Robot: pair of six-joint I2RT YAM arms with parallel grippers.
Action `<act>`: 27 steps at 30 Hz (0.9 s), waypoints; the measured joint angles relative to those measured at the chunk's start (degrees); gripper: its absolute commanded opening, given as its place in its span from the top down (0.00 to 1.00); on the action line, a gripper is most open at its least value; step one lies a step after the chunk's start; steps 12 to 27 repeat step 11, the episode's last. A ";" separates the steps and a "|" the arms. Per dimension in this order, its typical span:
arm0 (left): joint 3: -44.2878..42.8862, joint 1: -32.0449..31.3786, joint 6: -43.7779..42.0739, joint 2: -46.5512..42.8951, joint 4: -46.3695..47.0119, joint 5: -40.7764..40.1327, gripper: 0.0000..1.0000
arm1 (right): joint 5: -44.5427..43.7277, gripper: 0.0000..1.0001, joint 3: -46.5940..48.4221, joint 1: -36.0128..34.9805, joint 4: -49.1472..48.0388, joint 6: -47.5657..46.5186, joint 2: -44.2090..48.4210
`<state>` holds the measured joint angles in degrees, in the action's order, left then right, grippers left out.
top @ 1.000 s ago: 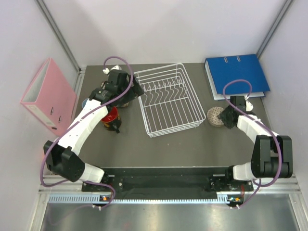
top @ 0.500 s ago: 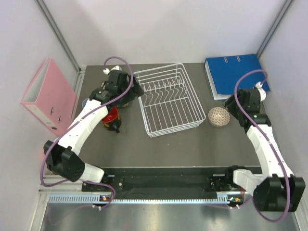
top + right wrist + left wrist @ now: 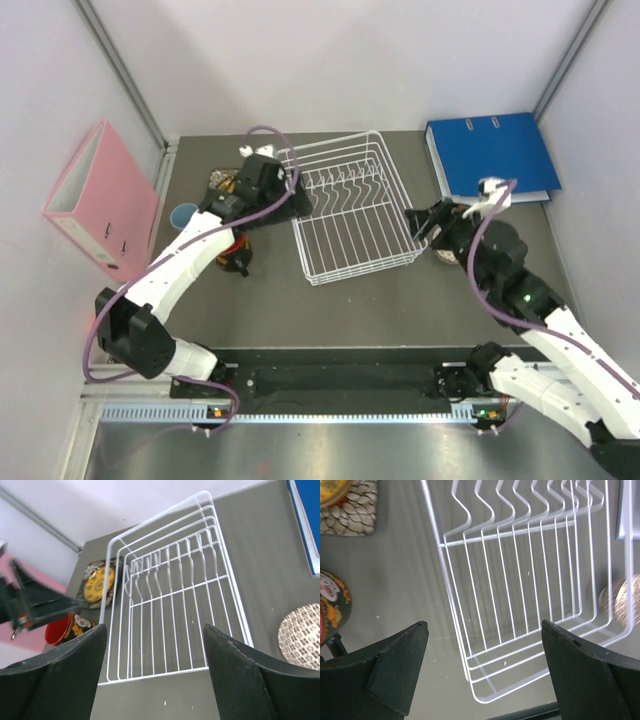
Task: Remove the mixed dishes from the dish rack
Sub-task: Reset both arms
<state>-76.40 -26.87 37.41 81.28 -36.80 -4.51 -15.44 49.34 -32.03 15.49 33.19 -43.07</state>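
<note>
The left gripper (image 3: 484, 630) hangs over the left side of the dish rack (image 3: 350, 210) with its jaws spread wide. It holds nothing; only the white wires and grey surface show between its fingers (image 3: 395, 665). The right gripper (image 3: 154, 630) also stands well open and grips nothing. It is poised near the rack's near right corner and looks across the rack from that side.

The rack sits in the middle of the dark grey desk (image 3: 380, 310), turned a little askew, with its row of upright prongs toward the far end. The dishes lie outside it. The speckled bowl (image 3: 300, 635) rests on the desk just beside the rack's right edge (in the overhead view the right arm covers part of it). On the left, the amber-yellow plate (image 3: 98, 584) lies on top of the dark floral square plate (image 3: 350, 522) near the rack's far left corner. The dark mug with the orange pattern (image 3: 65, 627), red inside, stands nearer the arms. The small light-blue cup (image 3: 183, 214) stands further left, close to the desk's edge.

A blue binder (image 3: 490, 150) lies flat at the far right corner of the desk, and a pink binder (image 3: 100, 195) stands off its left side. Pale walls (image 3: 330, 60) close the space in on three sides.
</note>
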 measured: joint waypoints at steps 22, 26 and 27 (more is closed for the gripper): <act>3.78 -7.76 -8.17 0.00 0.90 -3.45 0.01 | -21.20 0.11 -5.09 -20.81 -11.21 -12.76 -5.40; 3.78 -7.76 -8.17 0.00 0.90 -3.45 0.01 | -21.20 0.11 -5.09 -20.81 -11.21 -12.76 -5.40; 3.78 -7.76 -8.17 0.00 0.90 -3.45 0.01 | -21.20 0.11 -5.09 -20.81 -11.21 -12.76 -5.40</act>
